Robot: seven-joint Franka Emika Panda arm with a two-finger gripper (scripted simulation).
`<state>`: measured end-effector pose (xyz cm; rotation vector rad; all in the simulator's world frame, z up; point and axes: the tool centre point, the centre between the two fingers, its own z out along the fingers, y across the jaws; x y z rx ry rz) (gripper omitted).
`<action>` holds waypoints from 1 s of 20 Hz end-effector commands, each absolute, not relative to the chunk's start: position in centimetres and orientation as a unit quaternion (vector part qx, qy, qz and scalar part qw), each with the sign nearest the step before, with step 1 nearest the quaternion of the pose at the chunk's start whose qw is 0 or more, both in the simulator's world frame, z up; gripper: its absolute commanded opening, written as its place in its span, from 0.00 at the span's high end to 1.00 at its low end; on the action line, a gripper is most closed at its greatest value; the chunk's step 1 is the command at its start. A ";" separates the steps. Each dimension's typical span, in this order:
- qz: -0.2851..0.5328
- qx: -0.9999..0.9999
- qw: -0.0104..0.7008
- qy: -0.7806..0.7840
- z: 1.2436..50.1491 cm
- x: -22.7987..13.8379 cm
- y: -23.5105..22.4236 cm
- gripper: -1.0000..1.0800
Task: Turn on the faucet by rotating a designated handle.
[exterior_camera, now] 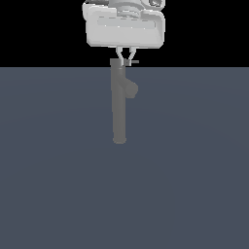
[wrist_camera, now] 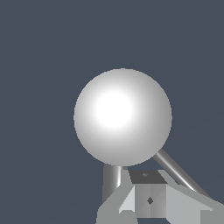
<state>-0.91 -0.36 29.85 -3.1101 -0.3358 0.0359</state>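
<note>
The faucet (exterior_camera: 118, 107) is a tall dull-grey column with a stubby spout (exterior_camera: 130, 90) branching toward the exterior view's right. The handle (exterior_camera: 134, 62) is a thin light-grey rod sticking out sideways from the cap. My white gripper (exterior_camera: 126, 59) hangs right over the cap, its fingers slightly apart beside the base of the rod. In the wrist view the round bright cap (wrist_camera: 122, 117) fills the middle. The handle (wrist_camera: 175, 171) runs from it toward my gripper (wrist_camera: 148, 204), and the spout (wrist_camera: 113, 179) shows beside it. The fingers look partly open with nothing between them.
A flat dark blue-grey floor (exterior_camera: 194, 185) lies all around the faucet. The background above it in the exterior view is black.
</note>
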 end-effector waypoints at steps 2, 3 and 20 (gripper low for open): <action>0.011 -0.994 0.006 -0.106 29.9 -0.6 -0.6 1.00; 0.010 -0.994 0.006 -0.105 29.9 -0.2 -0.8 1.00; 0.001 -0.996 0.000 -0.086 30.0 4.9 -3.7 1.00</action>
